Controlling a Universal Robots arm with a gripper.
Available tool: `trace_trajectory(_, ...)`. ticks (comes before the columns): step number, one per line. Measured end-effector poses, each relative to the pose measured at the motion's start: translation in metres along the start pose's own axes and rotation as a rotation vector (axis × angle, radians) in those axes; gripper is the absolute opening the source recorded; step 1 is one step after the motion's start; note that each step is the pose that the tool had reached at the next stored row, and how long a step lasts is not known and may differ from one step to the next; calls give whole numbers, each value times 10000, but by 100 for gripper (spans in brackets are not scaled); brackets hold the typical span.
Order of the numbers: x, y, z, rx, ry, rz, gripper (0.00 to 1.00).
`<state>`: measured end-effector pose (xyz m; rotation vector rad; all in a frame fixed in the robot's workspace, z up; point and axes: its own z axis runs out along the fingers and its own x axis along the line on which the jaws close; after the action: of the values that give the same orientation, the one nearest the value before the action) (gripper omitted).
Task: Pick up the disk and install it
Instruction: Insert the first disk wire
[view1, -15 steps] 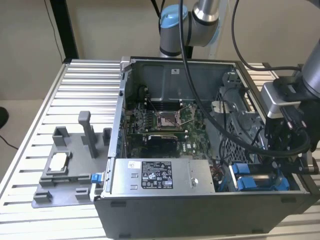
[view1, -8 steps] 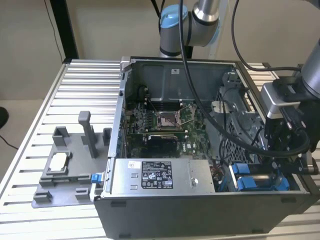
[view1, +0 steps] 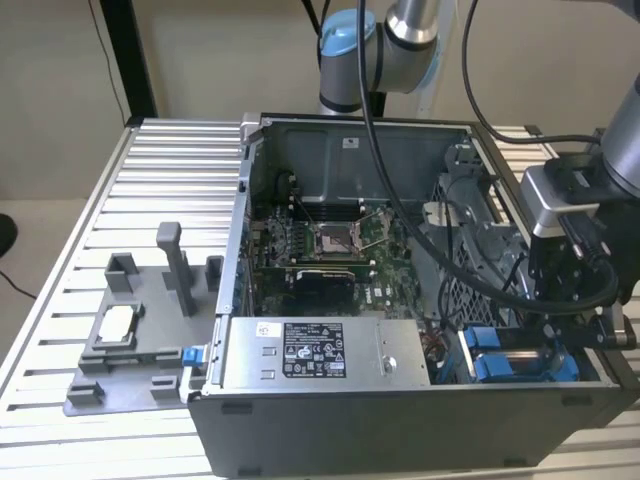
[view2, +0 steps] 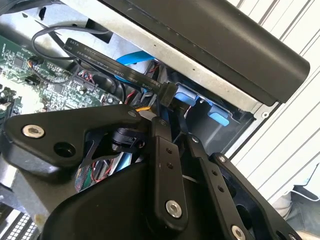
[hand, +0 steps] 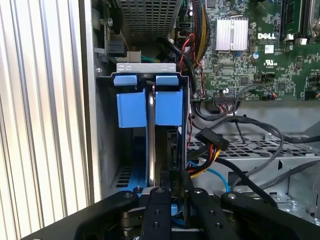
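**A:** Item one, gripper (hand: 175, 194). State?

**B:** Fingers drawn close together, apparently clamped on the lower edge of the disk (hand: 151, 150). The contact itself is shadowed, so I list this as likely rather than certain.

**A:** Item two, disk. Location?

**B:** It stands on edge in the bay (hand: 107, 150), at the case (view1: 400, 420) corner on the exterior view's right. It runs straight out from the fingers, and its blue carrier (hand: 167, 107) is at the far end, under the bay's metal lip.

**A:** Step in hand?

**B:** Installation, I judge. The pick-up is done and the disk appears to sit deep in its slot.

**A:** Requirements for the next move?

**B:** Travel straight along the bay rails with no tilt, until the carrier tabs seat.

**A:** Adjacent items?

**B:** Cables (hand: 235, 125) just beside the bay, and the motherboard (hand: 250, 50) beyond them.
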<state>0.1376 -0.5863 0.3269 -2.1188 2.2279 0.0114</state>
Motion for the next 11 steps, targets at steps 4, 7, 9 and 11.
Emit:
trace_trajectory(4, 0, 0, 3, 0, 4, 0, 0)
trace_trajectory(7, 0, 0, 3, 0, 7, 0, 0)
trace_trajectory(9, 0, 0, 3, 0, 9, 0, 0)
trace_trajectory(11, 1, 1, 2, 0, 19, 0, 0)
